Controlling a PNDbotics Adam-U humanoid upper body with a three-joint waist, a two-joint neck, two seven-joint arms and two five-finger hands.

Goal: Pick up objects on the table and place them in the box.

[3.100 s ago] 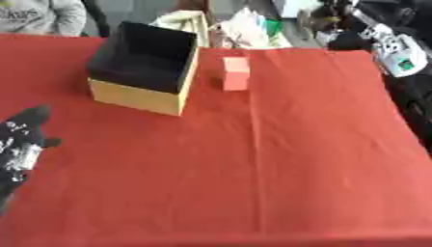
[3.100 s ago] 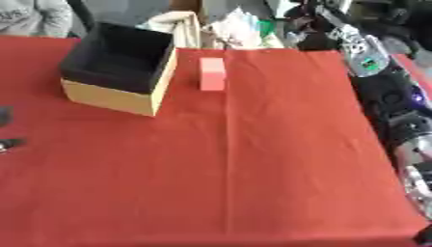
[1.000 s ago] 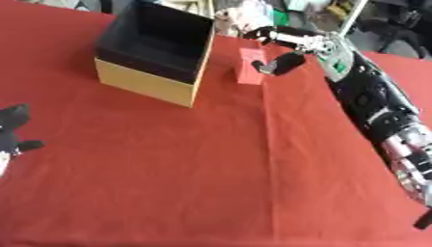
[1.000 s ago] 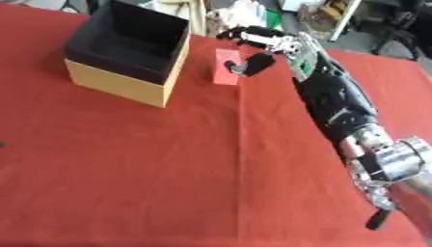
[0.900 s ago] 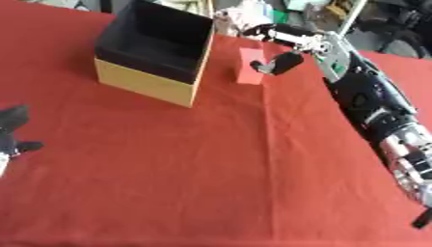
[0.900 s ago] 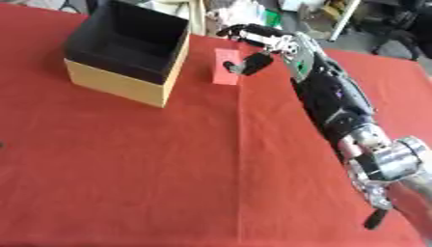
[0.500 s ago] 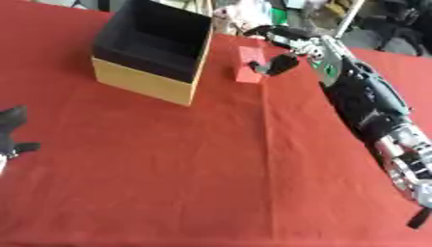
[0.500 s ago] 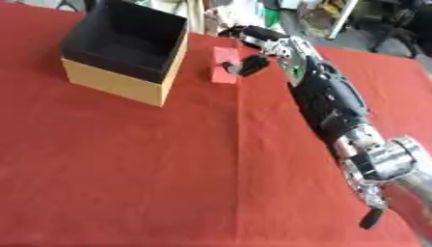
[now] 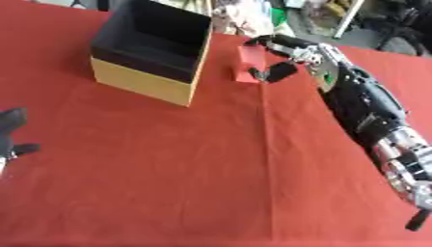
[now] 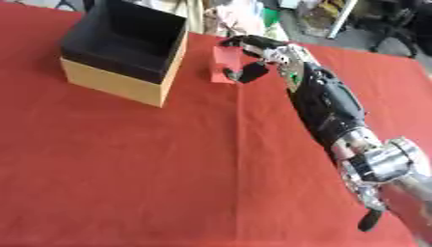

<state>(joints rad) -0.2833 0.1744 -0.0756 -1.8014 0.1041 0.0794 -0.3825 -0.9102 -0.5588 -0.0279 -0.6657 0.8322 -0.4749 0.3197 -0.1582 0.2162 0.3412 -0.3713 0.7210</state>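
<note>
I have the right hand (image 9: 283,58) reached out to the far side of the bench (image 9: 211,183), at about one o'clock from the middle of my view, and its fingers (image 9: 262,41) are curled around the red block (image 9: 247,67), the thumb against the near right face and the others arching over the top far edge. The block sits on the red cloth just beside the box (image 9: 152,53), at three o'clock from it, close to its yellow side wall but, as far as I can tell, not touching. I judge the block to be light and rigid, something like foam or painted wood, with flat faces that should not crush; its smooth sides might slip, so I want the hold across two opposite flat faces near the middle, not on a corner. The box looks like stiff card, black inside, open at the top, and could slide if I bump it. My left hand (image 9: 12,132) hovers idle at nine o'clock near the bench edge, fingers relaxed and apart.
</note>
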